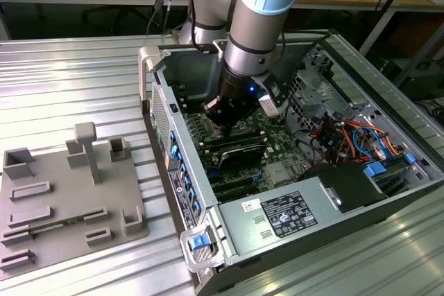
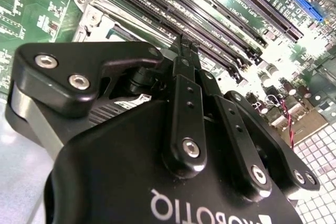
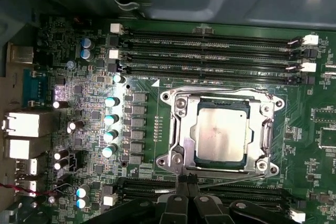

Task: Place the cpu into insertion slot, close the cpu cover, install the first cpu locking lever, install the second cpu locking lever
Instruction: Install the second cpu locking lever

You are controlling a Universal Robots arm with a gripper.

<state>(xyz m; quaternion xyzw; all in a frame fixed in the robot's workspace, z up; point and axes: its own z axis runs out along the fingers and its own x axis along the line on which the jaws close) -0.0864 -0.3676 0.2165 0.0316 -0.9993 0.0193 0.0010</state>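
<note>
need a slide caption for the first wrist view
Dull silver-grey square cpu seated under the closed silver metal cover frame.

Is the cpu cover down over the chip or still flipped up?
Down. In the first wrist view the cpu cover lies flat, framing the cpu.

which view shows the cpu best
The first wrist view: the cpu sits square-on in the insertion slot, framed by the silver cpu cover. In the second wrist view the pincer body hides it. In the exterior view the arm stands over that part of the board.
</note>
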